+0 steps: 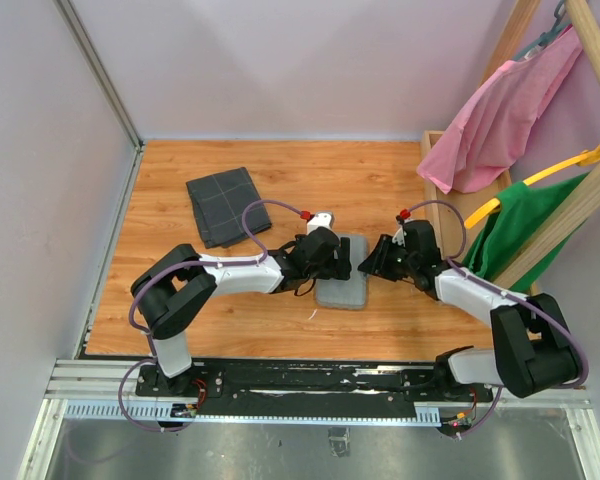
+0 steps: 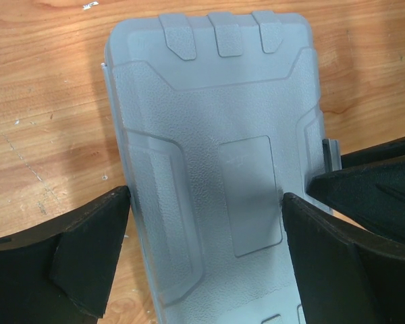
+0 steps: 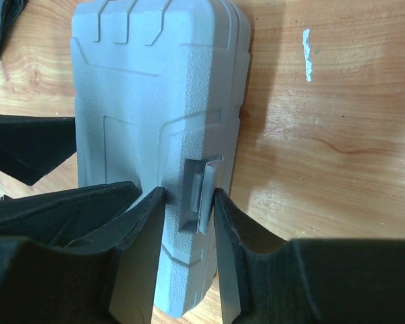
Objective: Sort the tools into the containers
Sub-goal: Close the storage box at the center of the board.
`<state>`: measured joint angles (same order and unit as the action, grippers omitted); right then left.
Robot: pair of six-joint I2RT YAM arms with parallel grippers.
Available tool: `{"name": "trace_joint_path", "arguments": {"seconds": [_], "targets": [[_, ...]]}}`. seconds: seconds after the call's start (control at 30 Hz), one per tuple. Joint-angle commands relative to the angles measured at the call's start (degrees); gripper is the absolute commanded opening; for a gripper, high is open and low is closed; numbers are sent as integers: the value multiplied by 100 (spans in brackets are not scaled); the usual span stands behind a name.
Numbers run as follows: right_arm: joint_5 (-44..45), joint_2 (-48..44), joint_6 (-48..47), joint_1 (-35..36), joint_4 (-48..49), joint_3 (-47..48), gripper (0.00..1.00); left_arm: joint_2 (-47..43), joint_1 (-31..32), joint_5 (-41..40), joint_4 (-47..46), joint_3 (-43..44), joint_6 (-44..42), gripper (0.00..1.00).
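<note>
Black fingers of the right gripper [image 3: 187, 197] are seen closest, drawn narrowly in on either side of a small grey latch tab [image 3: 201, 189] on the long edge of the flat light-grey hard plastic case [image 3: 148, 81]. Whether the tab is pinched or merely flanked cannot be told. The left gripper [image 2: 206, 199] is spread wide, its fingers straddling the case's lid across its width, with nothing clamped. The case is lying shut at the middle of the wooden table [image 1: 380, 190], between the two grippers. The dark grey square fabric pouch [image 1: 223, 205] is lying well apart from them, toward the far left. No tools are to be seen in any view (neither loose on the wood nor in a jaw), so no sorting can be confirmed as done. Opening the case is judged to be the step in hand, with everything else left.
</note>
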<state>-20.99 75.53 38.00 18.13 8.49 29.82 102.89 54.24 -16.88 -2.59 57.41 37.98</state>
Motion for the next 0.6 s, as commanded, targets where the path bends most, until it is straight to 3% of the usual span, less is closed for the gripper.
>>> {"name": "trace_joint_path", "arguments": {"seconds": [0.0, 0.57], "targets": [[628, -98, -304, 328, -668, 261, 34, 546, 69, -51, 1623, -463, -370, 93], [1215, 269, -342, 1012, -1274, 764, 30, 496, 78, -22, 1617, -486, -352, 93]]}}
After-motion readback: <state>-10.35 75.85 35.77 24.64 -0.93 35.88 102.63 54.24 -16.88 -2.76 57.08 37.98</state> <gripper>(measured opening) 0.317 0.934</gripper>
